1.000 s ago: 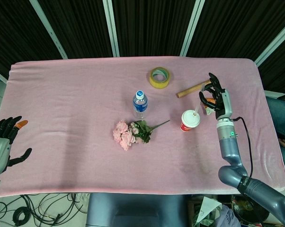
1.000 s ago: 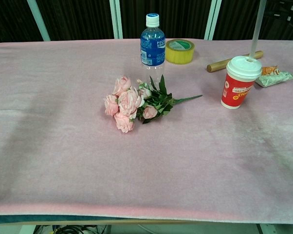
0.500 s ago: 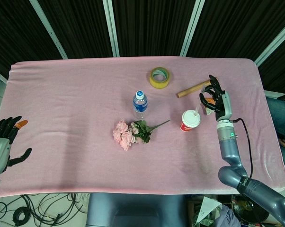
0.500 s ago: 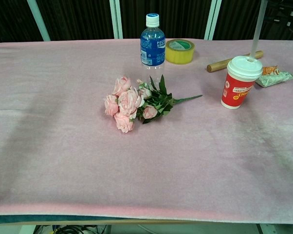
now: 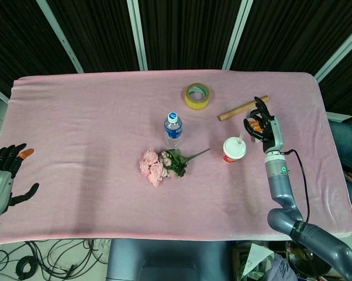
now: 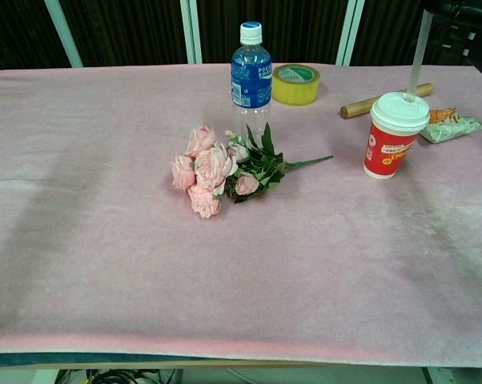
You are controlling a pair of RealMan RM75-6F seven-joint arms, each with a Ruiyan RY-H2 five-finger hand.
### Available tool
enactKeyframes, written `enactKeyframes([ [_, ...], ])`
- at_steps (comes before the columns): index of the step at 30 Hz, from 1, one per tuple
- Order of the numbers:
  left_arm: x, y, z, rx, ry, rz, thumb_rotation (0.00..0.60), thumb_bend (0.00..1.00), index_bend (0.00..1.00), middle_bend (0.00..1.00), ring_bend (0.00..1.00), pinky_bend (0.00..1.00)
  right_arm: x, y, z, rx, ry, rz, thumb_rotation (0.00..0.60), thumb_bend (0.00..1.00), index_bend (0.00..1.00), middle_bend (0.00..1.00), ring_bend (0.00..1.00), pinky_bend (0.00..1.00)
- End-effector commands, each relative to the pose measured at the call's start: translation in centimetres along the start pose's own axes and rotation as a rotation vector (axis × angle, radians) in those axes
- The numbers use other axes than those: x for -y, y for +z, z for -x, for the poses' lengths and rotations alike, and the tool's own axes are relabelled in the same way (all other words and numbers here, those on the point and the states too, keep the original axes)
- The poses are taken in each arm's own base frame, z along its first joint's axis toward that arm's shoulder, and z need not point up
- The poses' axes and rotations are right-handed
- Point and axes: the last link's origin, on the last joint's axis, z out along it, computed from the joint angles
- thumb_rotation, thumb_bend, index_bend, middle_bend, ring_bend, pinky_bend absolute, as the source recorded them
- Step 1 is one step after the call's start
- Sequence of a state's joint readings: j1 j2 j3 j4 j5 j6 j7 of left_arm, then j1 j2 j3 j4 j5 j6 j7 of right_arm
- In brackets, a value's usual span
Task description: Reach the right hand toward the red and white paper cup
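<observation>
The red and white paper cup (image 5: 234, 150) (image 6: 395, 134) stands upright on the pink tablecloth with a white lid and a straw. My right hand (image 5: 264, 126) hovers just right of the cup, a short gap from it, fingers spread apart and holding nothing. In the chest view only dark fingertips (image 6: 473, 18) show at the top right corner. My left hand (image 5: 5, 173) hangs off the table's left edge, fingers apart and empty.
A water bottle (image 5: 172, 129) stands mid-table with a pink flower bunch (image 5: 162, 164) in front of it. A yellow tape roll (image 5: 197, 95) and a wooden stick (image 5: 241, 108) lie further back. A snack packet (image 6: 451, 126) lies right of the cup, under my right hand.
My right hand has shifted slightly left and closer to me, closing on the cup. The cup and the left hand have not moved.
</observation>
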State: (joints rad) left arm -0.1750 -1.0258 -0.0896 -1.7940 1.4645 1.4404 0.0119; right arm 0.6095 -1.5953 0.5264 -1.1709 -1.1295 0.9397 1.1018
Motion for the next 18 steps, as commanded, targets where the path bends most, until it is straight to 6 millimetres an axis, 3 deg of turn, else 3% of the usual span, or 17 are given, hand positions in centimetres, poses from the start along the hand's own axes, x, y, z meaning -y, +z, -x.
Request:
enactKeyframes([
  [1, 0.0, 0.0, 0.0, -0.001, -0.001, 0.0, 0.6, 0.28, 0.16, 0.07, 0.0, 0.0, -0.4, -0.2, 0.0, -0.001, 0.006, 0.011, 0.6, 0.35, 0.62, 0.06, 0.05, 0.21],
  [18, 0.0, 0.0, -0.1, -0.002, 0.001, -0.001, 0.6, 0.28, 0.16, 0.07, 0.0, 0.0, -2.6, -0.9, -0.6, 0.005, 0.003, 0.036, 0.6, 0.35, 0.59, 0.06, 0.05, 0.21],
])
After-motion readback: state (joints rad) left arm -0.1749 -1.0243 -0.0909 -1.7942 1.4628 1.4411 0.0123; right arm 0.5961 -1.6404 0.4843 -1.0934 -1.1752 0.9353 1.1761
